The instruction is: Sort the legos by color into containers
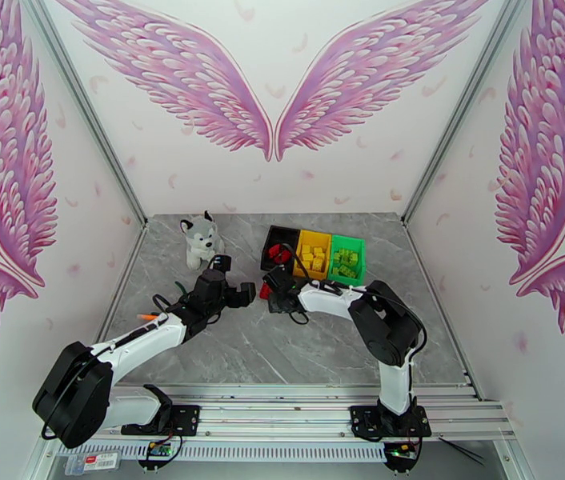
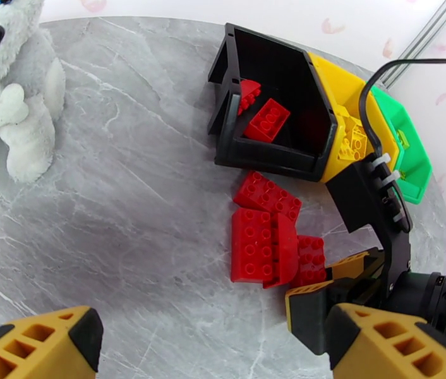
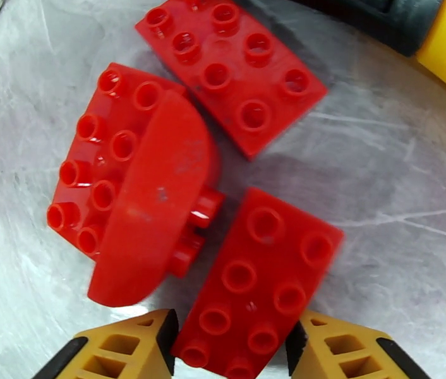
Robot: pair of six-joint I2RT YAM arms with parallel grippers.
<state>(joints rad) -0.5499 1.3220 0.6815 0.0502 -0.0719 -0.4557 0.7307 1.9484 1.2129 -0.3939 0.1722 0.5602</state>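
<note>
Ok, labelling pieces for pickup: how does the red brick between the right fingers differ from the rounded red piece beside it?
The brick is a flat rectangle; the rounded piece has a curved back. The brick lies studs up; the rounded piece is tipped sideways, studs toward the brick. The brick sits between the right fingers; the rounded piece lies outside them. Both are red, on the table.

Light is bright, even and diffuse, falling from above. Shadows under the arms (image 1: 142, 338) on the counter (image 1: 282, 354) are short and soft. In the top view the wide lens leans the frame posts (image 1: 82, 106) outward toward 10 and 2 o'clock. The left wrist view bows the counter's far rim at 12 o'clock. In the right wrist view pale glare streaks the counter at 9 and 3 o'clock, and the red legos (image 3: 258, 273) look slightly soft.
</note>
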